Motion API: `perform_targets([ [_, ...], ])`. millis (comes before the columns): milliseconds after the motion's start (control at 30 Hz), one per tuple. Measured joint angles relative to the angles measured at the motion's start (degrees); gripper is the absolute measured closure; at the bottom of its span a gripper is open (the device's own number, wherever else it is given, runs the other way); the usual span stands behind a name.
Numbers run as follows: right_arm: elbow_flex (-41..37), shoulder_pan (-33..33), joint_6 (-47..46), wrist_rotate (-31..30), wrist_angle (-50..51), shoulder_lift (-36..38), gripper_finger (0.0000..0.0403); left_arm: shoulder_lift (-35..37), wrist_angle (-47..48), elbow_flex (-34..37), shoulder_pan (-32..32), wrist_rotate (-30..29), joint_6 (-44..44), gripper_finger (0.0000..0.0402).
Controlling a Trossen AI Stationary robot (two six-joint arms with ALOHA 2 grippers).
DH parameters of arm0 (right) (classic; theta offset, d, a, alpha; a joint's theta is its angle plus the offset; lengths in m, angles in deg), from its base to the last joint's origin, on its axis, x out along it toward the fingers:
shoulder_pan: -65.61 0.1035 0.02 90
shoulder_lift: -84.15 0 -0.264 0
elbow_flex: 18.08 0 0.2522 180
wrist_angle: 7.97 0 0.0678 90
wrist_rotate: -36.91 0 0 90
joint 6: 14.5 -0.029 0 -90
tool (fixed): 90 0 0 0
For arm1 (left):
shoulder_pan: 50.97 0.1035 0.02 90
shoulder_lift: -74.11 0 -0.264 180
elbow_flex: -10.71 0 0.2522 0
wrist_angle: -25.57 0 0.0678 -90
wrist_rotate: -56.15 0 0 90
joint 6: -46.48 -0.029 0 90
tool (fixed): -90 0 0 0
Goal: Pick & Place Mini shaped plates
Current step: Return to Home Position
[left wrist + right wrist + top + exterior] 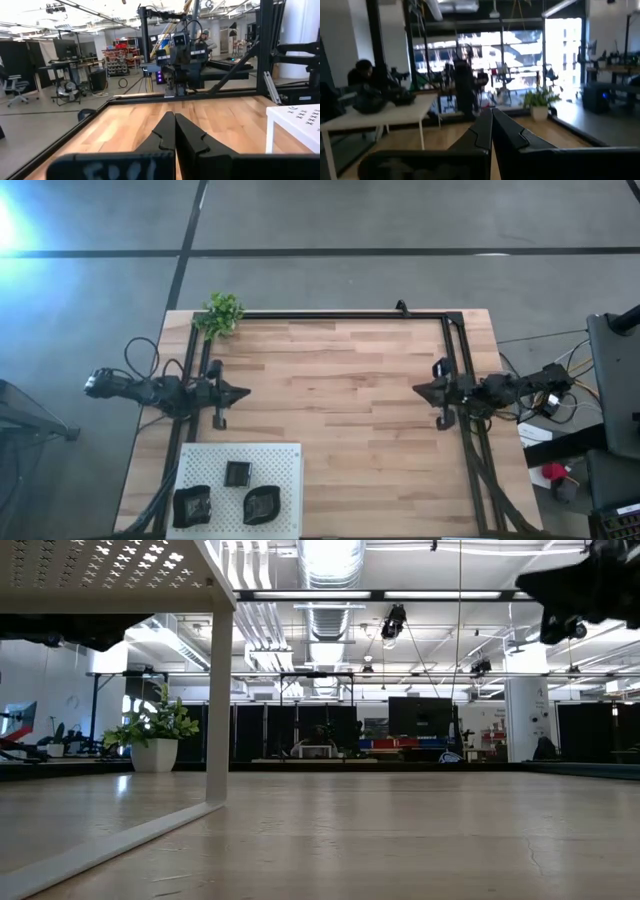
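Wooden worktop (pixel 340 380) is carrying a white perforated shelf (pixel 285 455) at one left corner and a small plant (pixel 221 313) at the other. I am seeing the mini shaped plates resting on the shelf: a square plate (pixel 238 473), a wavy plate (pixel 191 506) and a rounded plate (pixel 262 505). Left jaws are hanging pressed together, gripping nothing, by the worktop's left edge. Right jaws are hanging the same way by its right edge.

A small green plant (pixel 221 313) stands at one left corner of the wooden table (pixel 330 390). A white perforated shelf (pixel 283 463) fills the other. Possibly a person (pixel 362 72) sits beyond.
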Motion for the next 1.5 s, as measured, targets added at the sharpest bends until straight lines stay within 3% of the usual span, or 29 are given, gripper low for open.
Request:
perform_targets([
  [167,0.00,0.02,-0.50,-0.49,6.82,-0.01,0.0394,0.00,0.12,0.00,-0.01,0.05,0.01,0.0401],
  [400,0.00,0.00,-0.06,-1.31,8.50,-0.02,0.0394,-0.02,1.25,0.00,-0.01,0.07,0.97,0.0401],
  [700,-0.02,0.02,3.69,-1.25,8.65,-0.04,0.0394,-0.15,1.14,0.00,-0.01,-5.33,0.57,0.0401],
  [1500,-0.04,0.00,2.99,-1.09,8.63,-0.04,0.0394,-0.13,1.23,0.00,-0.05,-5.41,-0.04,0.0401],
])
